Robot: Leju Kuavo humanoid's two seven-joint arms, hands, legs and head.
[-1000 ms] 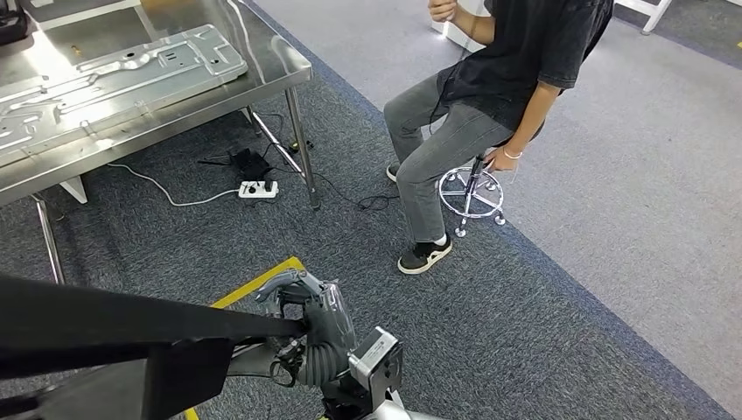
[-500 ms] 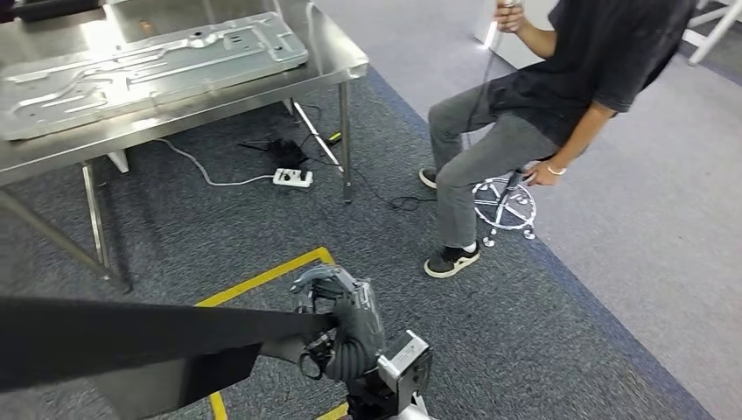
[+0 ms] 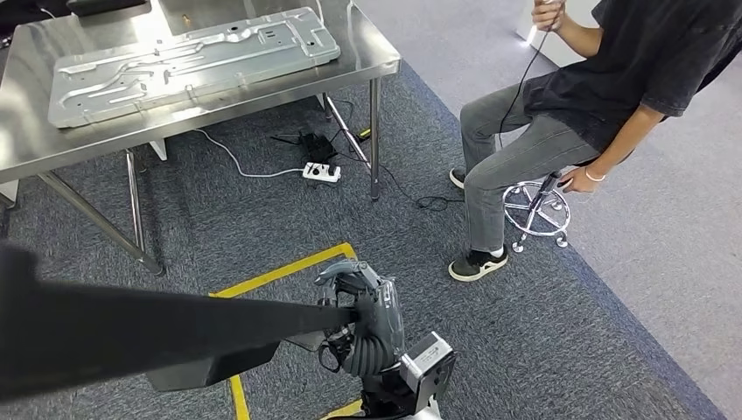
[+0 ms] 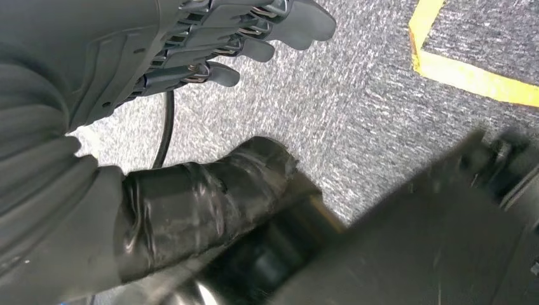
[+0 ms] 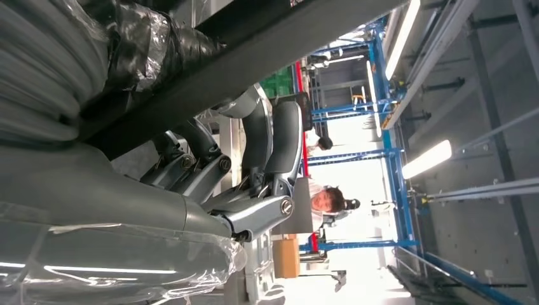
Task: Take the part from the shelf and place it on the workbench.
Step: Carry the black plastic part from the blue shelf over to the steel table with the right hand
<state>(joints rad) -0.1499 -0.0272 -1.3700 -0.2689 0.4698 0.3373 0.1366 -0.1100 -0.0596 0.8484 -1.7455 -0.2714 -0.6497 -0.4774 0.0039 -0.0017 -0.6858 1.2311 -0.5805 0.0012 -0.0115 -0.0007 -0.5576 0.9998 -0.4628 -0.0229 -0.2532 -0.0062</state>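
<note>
floor: grey carpet is seen under and all round both hands, with a yellow tape line just beyond the right hand.
tabletop: the steel workbench stands well ahead of the hands and to their left; a pressed metal panel already lies on it.
person: someone sits on a stool well ahead of the right hand and to its right, with a cable held up.
part: a long, flat, dark part is carried low and roughly level, reaching from the right hand across to the robot's left; it is near the hands and well apart from the tabletop, so placing is not yet done.
handling: the part is judged stiff and rigid, with no sag shown along its span; its length makes it awkward and prone to swing, and the dark smooth face may be slippery. a hold at each end is judged best, with the edge wrapped, not pinched at a corner.
right hand: the right hand is closed round the part's near end, fingers curled over the top edge and the thumb under it.
left hand: in the left wrist view the left hand is seen with its fingers stretched out and apart over the carpet, the part just beside them; whether the part is gripped by this hand cannot be told.
</note>
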